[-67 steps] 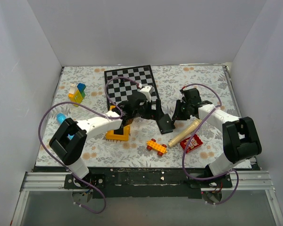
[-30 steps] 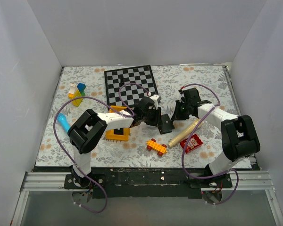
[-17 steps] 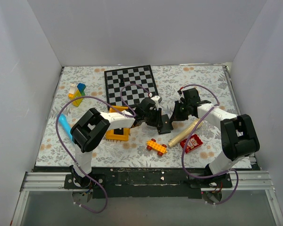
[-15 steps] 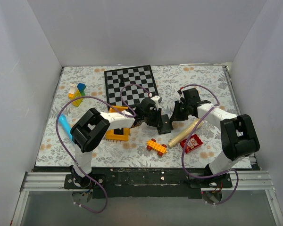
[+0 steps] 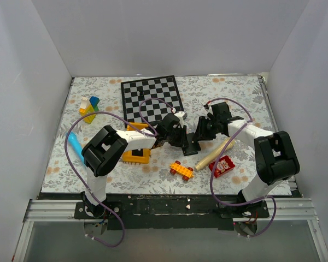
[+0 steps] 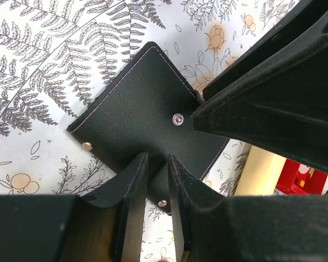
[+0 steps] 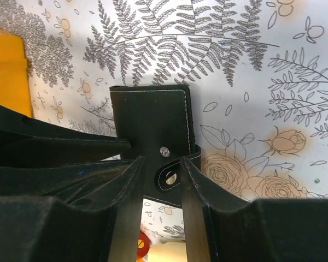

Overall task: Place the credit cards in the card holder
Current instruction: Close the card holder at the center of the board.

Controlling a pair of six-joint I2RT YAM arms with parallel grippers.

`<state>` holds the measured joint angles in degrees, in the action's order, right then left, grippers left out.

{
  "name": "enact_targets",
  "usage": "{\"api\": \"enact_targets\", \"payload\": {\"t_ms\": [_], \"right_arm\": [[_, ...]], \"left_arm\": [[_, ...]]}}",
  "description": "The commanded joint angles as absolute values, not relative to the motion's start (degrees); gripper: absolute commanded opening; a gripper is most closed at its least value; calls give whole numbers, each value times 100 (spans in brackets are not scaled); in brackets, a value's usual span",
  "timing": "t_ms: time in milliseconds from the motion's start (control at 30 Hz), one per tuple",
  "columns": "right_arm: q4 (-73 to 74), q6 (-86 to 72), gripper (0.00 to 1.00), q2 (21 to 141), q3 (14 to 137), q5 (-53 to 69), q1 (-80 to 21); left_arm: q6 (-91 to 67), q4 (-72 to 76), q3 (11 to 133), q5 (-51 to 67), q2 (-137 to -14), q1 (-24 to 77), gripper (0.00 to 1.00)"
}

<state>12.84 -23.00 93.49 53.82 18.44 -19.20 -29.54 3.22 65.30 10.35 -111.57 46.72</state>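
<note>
Partly between the fingers (image 6: pixel 132 185), card holder (image 6: pixel 136 109).

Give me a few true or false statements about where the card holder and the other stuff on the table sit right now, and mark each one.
1. The card holder lies between the left pincer and the right pincer. True.
2. The card holder is spread open, showing its pockets. False: it is folded, and only its black outside and snaps show.
3. The chessboard lies farther from the arm bases than the card holder. True.
4. The wooden rod rests on the chessboard. False: it lies on the floral cloth, beside the red box.
5. The orange brick car sits nearer the arm bases than the card holder. True.
</note>
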Motion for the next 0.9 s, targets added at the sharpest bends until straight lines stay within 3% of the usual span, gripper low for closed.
{"api": "enact_targets", "payload": {"t_ms": [0,333,633,867], "right_arm": [[967,-2391,40,9430,5441,2170,-1951],[756,-2566,40,9545,5362,2312,-1978],[571,-2821,27,9729,5274,2364,-1978],[466,-2830,26,9107,5133,1909,-1978]], "left_arm": [[-2953,228,6425,1186,-11118,4729,21],[-2971,211,6381,1160,-11074,4746,20],[-3023,220,6346,1160,-11083,4755,18],[-3041,211,6328,1151,-11057,4755,17]]}}
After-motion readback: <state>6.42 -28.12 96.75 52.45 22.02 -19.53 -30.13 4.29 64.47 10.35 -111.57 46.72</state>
